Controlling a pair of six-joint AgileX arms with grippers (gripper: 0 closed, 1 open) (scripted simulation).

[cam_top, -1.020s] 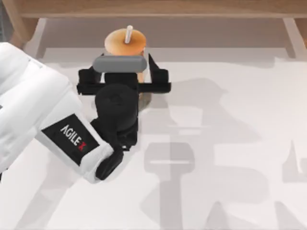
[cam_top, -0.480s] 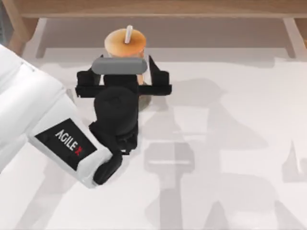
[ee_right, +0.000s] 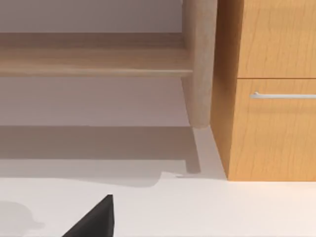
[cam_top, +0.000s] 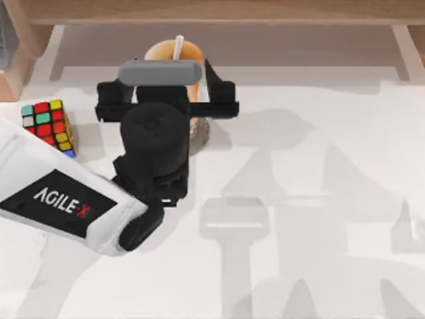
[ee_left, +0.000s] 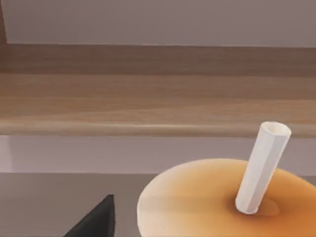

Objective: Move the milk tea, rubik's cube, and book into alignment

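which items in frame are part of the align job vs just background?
Job:
- milk tea, at the left gripper, far edge of the table
- rubik's cube, top view's left side
- book: not seen here

Background:
- white table
- wooden cabinet with a drawer handle, in the right wrist view

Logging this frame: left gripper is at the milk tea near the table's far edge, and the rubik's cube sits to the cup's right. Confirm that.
One thing is off: the top view shows the rubik's cube to the left of the milk tea, not its right. The rest stands: the left gripper is at the cup near the table's far edge.
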